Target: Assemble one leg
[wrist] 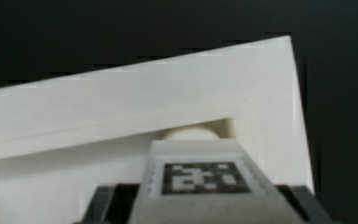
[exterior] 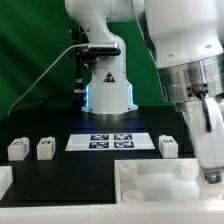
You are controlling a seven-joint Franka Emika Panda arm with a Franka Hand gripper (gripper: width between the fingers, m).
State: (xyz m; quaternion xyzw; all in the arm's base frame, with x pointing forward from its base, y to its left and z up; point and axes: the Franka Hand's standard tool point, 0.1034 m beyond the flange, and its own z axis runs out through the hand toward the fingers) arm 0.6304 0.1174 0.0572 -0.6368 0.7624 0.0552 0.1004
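The leg, a small stubby white plastic block bearing a black-and-white square tag [wrist: 201,172], sits gripped in the gripper [wrist: 204,197]. The dark fingers [wrist: 110,203] are closed against its two sides, open only as wide as the block itself. In the wrist view the leg's long axis appears to run straight out from the gripper toward the surface below, with the tagged face turned to the camera. That view is blurred, so the exact tilt is uncertain.

Directly beneath is a corner of the large flat white square panel with a raised rim [wrist: 87,120]. A rounded socket [wrist: 195,131] shows at the leg's tip, with the leg already standing in it, so the coming move is probably to open the gripper and let go.

In the exterior view the gripper [exterior: 211,165] hangs over the panel's corner on the exterior view's right, above the black tabletop [exterior: 70,166].
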